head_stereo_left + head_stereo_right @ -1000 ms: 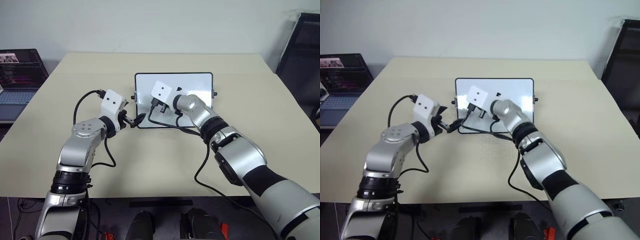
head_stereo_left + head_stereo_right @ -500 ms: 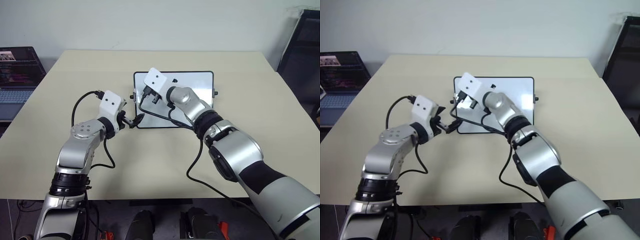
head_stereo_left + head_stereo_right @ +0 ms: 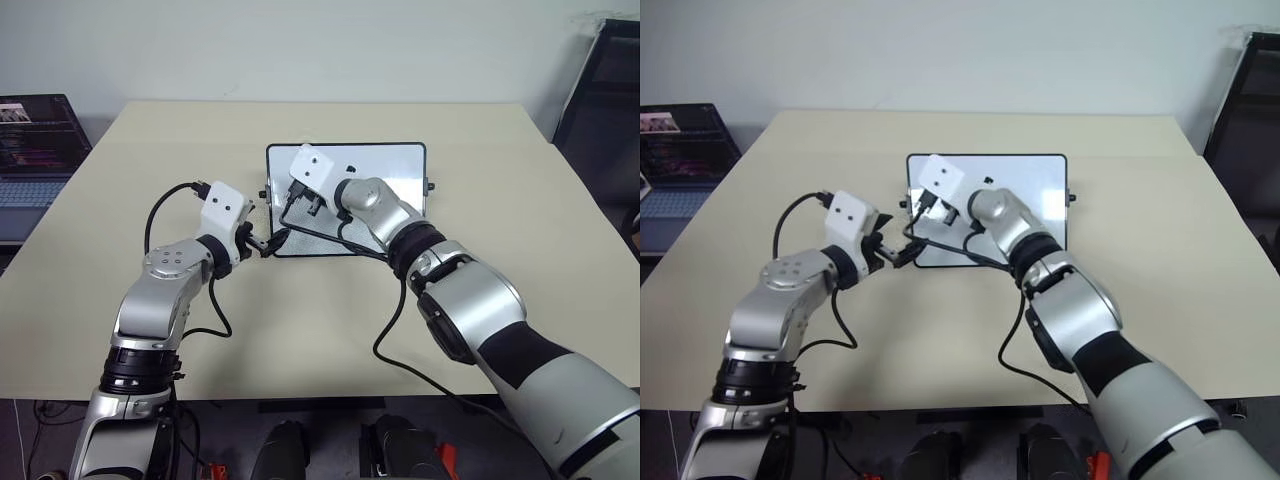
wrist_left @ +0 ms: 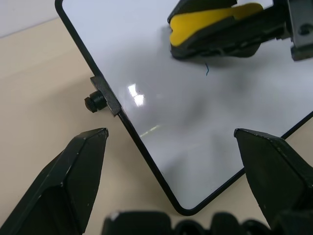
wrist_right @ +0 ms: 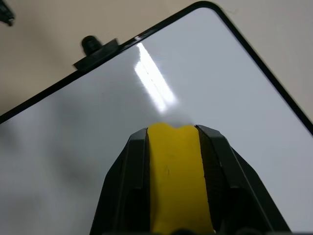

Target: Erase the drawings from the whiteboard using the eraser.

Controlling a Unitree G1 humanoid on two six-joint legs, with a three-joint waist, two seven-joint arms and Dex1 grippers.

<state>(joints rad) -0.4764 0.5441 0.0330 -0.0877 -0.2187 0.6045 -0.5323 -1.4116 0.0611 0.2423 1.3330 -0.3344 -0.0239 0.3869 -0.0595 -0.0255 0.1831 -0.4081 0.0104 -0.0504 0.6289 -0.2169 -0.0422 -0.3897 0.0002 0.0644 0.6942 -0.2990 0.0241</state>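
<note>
The right gripper (image 5: 172,142) was clamped on the yellow eraser (image 5: 177,176), whose tip rested on the whiteboard (image 3: 390,165) near the board's left end, with a short blue stroke of the drawings (image 4: 207,70) just under the eraser. The left gripper (image 4: 171,142) stood wide open and empty, its fingers (image 4: 73,171) straddling the whiteboard's near left corner, with the small side knob (image 4: 94,102) just past one fingertip. Farther off, the board stood tilted on the beige table (image 3: 500,260), and a laptop (image 3: 35,150) sat beyond the table's left edge.
</note>
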